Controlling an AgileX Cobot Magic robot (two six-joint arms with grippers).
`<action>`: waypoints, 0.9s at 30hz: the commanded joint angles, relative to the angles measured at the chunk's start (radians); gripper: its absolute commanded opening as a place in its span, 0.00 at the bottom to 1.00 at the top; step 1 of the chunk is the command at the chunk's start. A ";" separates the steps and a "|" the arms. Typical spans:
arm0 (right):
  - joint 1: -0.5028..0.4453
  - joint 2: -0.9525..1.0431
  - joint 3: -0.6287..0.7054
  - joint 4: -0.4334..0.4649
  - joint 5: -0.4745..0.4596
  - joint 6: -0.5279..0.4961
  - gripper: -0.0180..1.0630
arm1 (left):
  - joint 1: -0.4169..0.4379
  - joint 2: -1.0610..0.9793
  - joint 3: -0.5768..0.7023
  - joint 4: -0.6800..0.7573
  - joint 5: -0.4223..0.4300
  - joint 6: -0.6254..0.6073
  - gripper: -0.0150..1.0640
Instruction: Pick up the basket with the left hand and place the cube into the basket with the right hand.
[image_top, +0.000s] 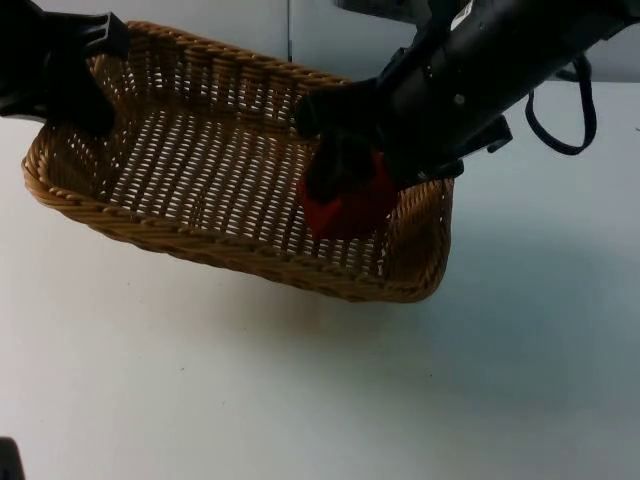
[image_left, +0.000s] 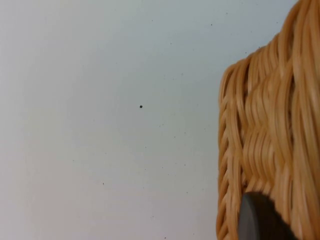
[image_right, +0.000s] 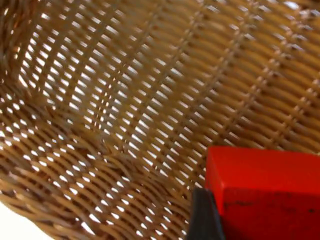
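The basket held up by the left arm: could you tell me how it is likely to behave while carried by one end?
The basket is woven wicker, so it is probably light and fairly stiff. Held at one end by the left gripper, it hangs tilted and may sag or swing. The red cube in the right gripper could tip it further.

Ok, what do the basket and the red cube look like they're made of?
The basket looks like woven wicker or rattan, tan with a slight sheen: interlaced strands, light showing through the gaps. The red cube looks like a hard solid, perhaps painted wood or plastic, matte with dark scuffs; which one I can't tell. The left gripper holds the basket's rim, the right gripper the cube.
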 joint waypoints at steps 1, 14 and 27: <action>0.003 0.005 -0.015 -0.021 0.017 -0.009 0.15 | 0.001 -0.014 -0.009 -0.035 -0.007 -0.008 0.01; 0.003 -0.031 -0.019 -0.081 0.046 -0.039 0.98 | 0.001 -0.014 -0.009 -0.035 -0.009 -0.008 0.01; -0.063 -0.198 -0.369 -0.291 0.297 -0.028 0.97 | 0.001 -0.014 -0.009 -0.035 -0.013 -0.008 0.01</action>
